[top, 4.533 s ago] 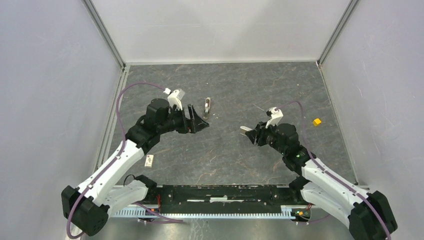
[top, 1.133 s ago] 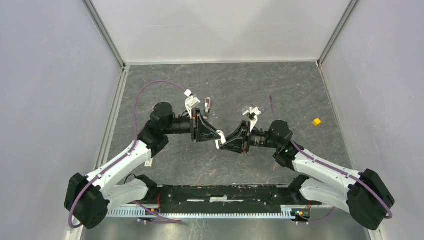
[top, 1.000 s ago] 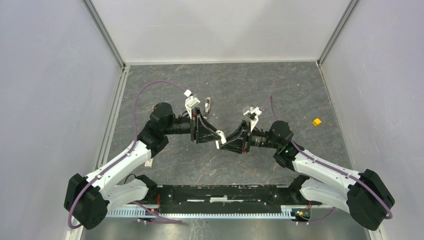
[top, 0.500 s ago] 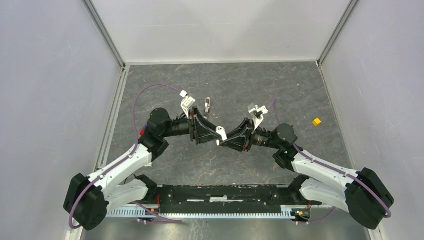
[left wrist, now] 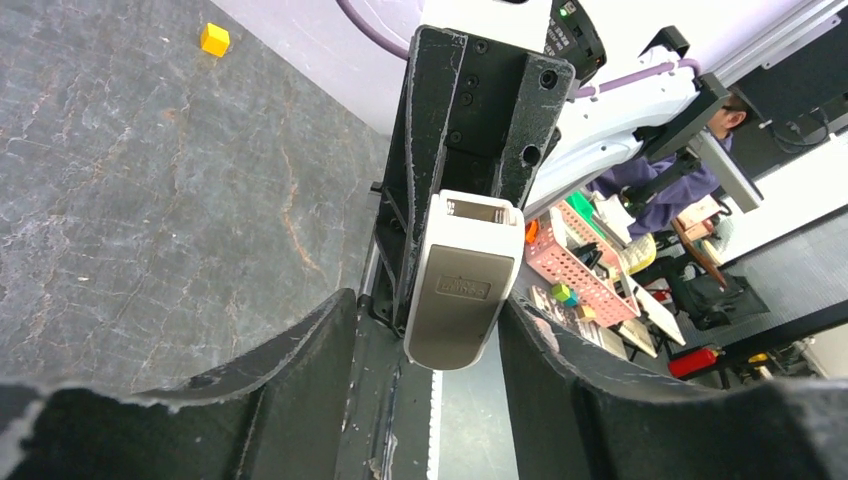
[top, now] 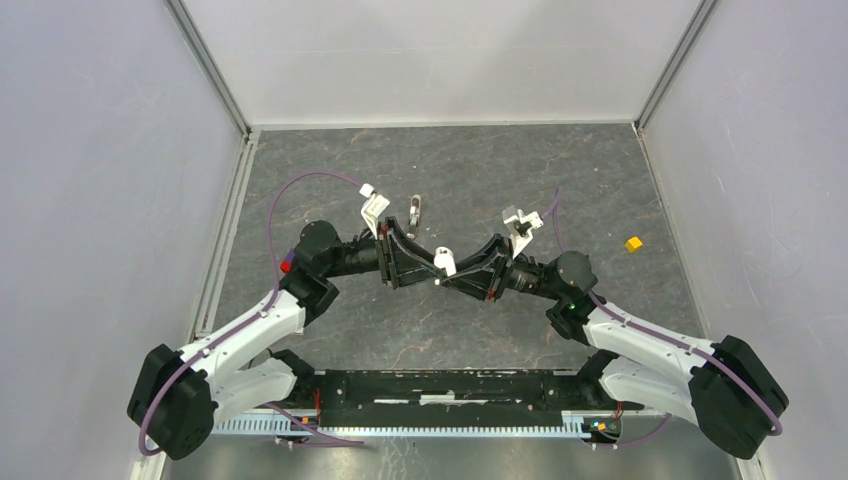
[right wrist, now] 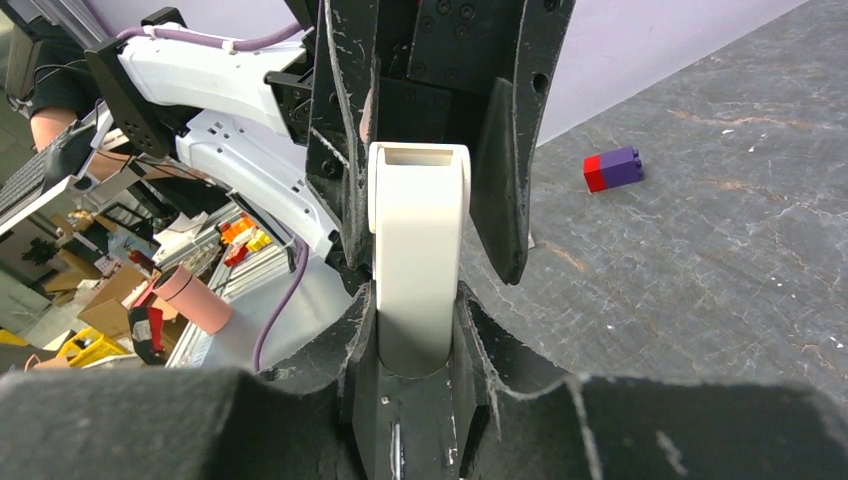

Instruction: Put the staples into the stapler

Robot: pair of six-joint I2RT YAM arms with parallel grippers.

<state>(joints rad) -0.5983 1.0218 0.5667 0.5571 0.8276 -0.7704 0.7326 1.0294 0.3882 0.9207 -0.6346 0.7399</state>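
The right gripper point(right wrist: 415, 335) is clamped on one end of the white stapler point(top: 446, 264), whose long axis stands roughly upright in front of the left gripper point(left wrist: 428, 305). That one has its fingers spread on either side of the free end, with a gap showing on one side. The grey strip of staples point(top: 415, 210), as I judge it, lies on the dark table point(top: 520, 170) just beyond the left gripper, so the left arm is nearer to it, and the yellow cube point(top: 633, 243) is well apart

The left gripper point(top: 425, 262) and right gripper point(top: 465, 276) meet tip to tip above the dark grey stone-patterned table point(top: 480, 170). A small white stapler point(top: 446, 264) sits between them, and a small yellow cube point(top: 633, 243) lies well apart.
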